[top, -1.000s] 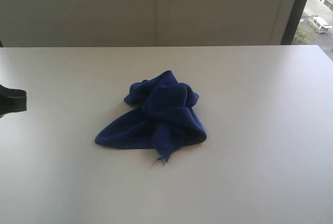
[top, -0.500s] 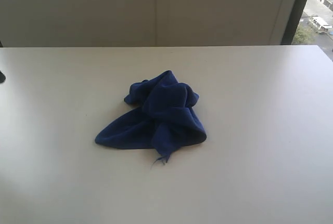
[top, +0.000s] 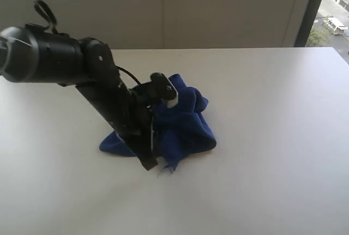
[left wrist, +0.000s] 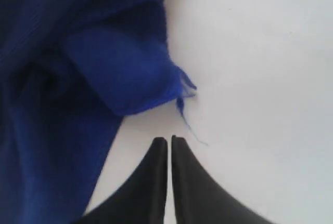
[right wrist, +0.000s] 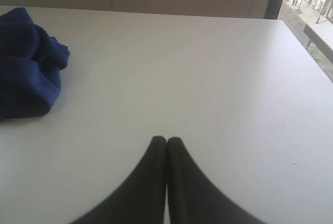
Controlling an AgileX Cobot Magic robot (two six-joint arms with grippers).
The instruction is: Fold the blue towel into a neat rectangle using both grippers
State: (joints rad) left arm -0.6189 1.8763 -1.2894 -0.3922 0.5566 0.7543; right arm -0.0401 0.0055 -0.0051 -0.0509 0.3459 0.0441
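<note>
The blue towel point(top: 185, 123) lies crumpled in a heap at the middle of the white table point(top: 272, 137). My left arm reaches across it from the left. The left gripper point(top: 150, 164) points down at the table just before the towel's near corner, jaws together and holding nothing. In the left wrist view the left gripper point(left wrist: 169, 140) sits a short way from the frayed corner point(left wrist: 183, 90) with its loose thread, not touching the blue towel point(left wrist: 62, 78). The right gripper point(right wrist: 166, 140) is shut over bare table, well apart from the blue towel point(right wrist: 26, 68). It does not show in the exterior view.
A pale wall point(top: 163, 6) runs behind the table's far edge. A dark window frame point(top: 311, 6) stands at the back right. Bare tabletop spreads on every side of the towel.
The left arm has swung in from the left edge, where only a bit of it showed, and now stands over the towel's near corner. The towel has not moved.
</note>
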